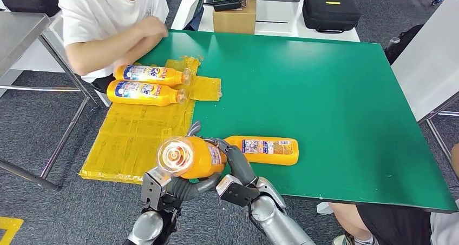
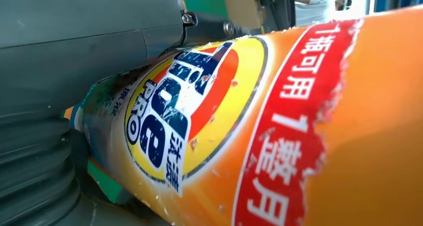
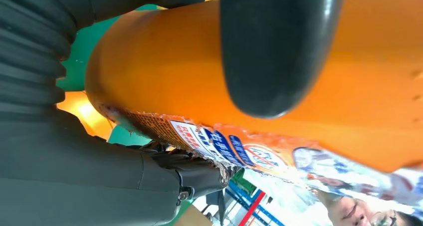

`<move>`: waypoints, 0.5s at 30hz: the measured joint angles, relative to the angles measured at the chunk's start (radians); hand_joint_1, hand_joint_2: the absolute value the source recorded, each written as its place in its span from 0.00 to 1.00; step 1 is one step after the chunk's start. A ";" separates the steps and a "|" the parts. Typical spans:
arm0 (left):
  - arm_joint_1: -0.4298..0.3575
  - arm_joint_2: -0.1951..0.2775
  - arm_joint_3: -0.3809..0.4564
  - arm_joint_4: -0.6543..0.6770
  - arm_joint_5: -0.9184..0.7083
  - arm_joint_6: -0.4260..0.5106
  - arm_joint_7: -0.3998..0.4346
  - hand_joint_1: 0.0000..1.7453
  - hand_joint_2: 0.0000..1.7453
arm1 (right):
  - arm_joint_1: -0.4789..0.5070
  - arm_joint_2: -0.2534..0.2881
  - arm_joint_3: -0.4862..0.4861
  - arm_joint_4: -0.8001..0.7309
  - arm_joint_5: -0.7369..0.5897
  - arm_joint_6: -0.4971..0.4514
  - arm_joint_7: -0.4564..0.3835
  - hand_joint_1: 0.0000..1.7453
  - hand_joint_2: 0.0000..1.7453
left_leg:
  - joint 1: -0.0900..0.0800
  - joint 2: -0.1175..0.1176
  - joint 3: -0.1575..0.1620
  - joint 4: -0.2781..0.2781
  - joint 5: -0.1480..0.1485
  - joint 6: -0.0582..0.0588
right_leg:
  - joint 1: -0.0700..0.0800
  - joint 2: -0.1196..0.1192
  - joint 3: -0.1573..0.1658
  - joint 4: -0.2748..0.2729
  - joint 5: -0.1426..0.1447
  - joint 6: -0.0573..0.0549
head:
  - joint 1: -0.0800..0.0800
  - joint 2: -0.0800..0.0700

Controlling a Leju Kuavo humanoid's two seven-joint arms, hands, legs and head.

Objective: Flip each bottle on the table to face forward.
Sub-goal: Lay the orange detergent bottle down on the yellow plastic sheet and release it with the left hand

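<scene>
Held bottle point(image 1: 190, 157): orange, lifted off the table point(image 1: 335, 110), gripped by both hands at once, its cap turned toward the head camera. Left hand point(image 1: 162, 188): wrapped under and around the base end, grasping; its wrist view has the front label point(image 2: 184, 121) pressed close against the palm, so the printed face looks toward this hand. Right hand point(image 1: 238, 172): clasped on the body from the other side, a dark finger point(image 3: 279, 46) laid across the orange wall, also grasping. Two-handed hold judged to serve rotation about the long axis, one hand steadying while the other turns. Lying bottle point(image 1: 265, 150): flat on the table just beyond the right hand, small-print back label up, judged not yet flipped. Two bottles point(image 1: 146, 83): side by side on the yellow sheet point(image 1: 135, 137), well beyond the left hand, front labels up, judged done. Person point(image 1: 116, 26): seated at the far corner, arms near those two bottles.
</scene>
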 joint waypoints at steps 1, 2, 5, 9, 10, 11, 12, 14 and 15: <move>-0.002 0.000 0.004 0.001 0.009 -0.010 -0.010 1.00 1.00 | -0.004 0.000 0.003 0.002 -0.004 0.009 0.000 1.00 1.00 | 0.000 0.000 0.000 0.000 0.000 0.000 | 0.000 0.000 0.000 0.000 0.000 0.000 | 0.000 0.000; -0.004 0.000 0.009 0.001 0.021 -0.022 -0.020 1.00 1.00 | -0.010 0.000 0.007 0.004 -0.012 0.024 0.001 1.00 1.00 | 0.000 0.000 0.000 0.000 0.000 0.000 | 0.000 0.000 0.000 0.000 0.000 0.000 | 0.000 0.000; -0.010 0.000 0.025 0.001 0.071 -0.065 -0.044 1.00 1.00 | -0.033 0.000 0.018 0.015 -0.047 0.090 -0.002 0.47 1.00 | 0.000 0.000 0.000 0.000 0.000 0.000 | 0.000 0.000 0.000 0.000 0.000 0.000 | 0.000 0.000; -0.017 0.000 0.053 0.000 0.132 -0.129 -0.069 1.00 1.00 | -0.057 -0.004 0.041 0.037 -0.094 0.196 -0.008 0.00 0.50 | 0.000 0.000 0.000 0.000 0.000 0.000 | 0.000 0.000 0.000 0.000 0.000 0.000 | 0.000 0.000; -0.019 0.000 0.058 0.000 0.138 -0.139 -0.073 1.00 1.00 | -0.060 -0.005 0.049 0.043 -0.105 0.217 -0.007 0.00 0.25 | 0.000 0.000 0.000 0.000 0.000 0.000 | 0.000 0.000 0.000 0.000 0.000 0.000 | 0.000 0.000; -0.019 0.000 0.063 -0.001 0.142 -0.149 -0.076 1.00 1.00 | -0.063 -0.005 0.058 0.050 -0.116 0.234 -0.005 0.00 0.00 | 0.000 0.000 0.000 0.000 0.000 0.000 | 0.000 0.000 0.000 0.000 0.000 0.000 | 0.000 0.000; -0.019 0.000 0.067 -0.002 0.145 -0.157 -0.078 1.00 1.00 | -0.067 -0.005 0.066 0.057 -0.126 0.246 -0.002 0.00 0.00 | 0.000 0.000 0.000 0.000 0.000 0.000 | 0.000 0.000 0.000 0.000 0.000 0.000 | 0.000 0.000; -0.017 0.000 0.075 -0.003 0.152 -0.166 -0.080 1.00 1.00 | -0.073 -0.005 0.078 0.068 -0.142 0.255 0.000 0.00 0.00 | 0.000 0.000 0.000 0.000 0.000 0.000 | 0.000 0.000 0.000 0.000 0.000 0.000 | 0.000 0.000; -0.016 0.000 0.079 -0.005 0.154 -0.170 -0.080 1.00 1.00 | -0.074 -0.005 0.083 0.073 -0.148 0.255 0.001 0.00 0.00 | 0.000 0.000 0.000 0.000 0.000 0.000 | 0.000 0.000 0.000 0.000 0.000 0.000 | 0.000 0.000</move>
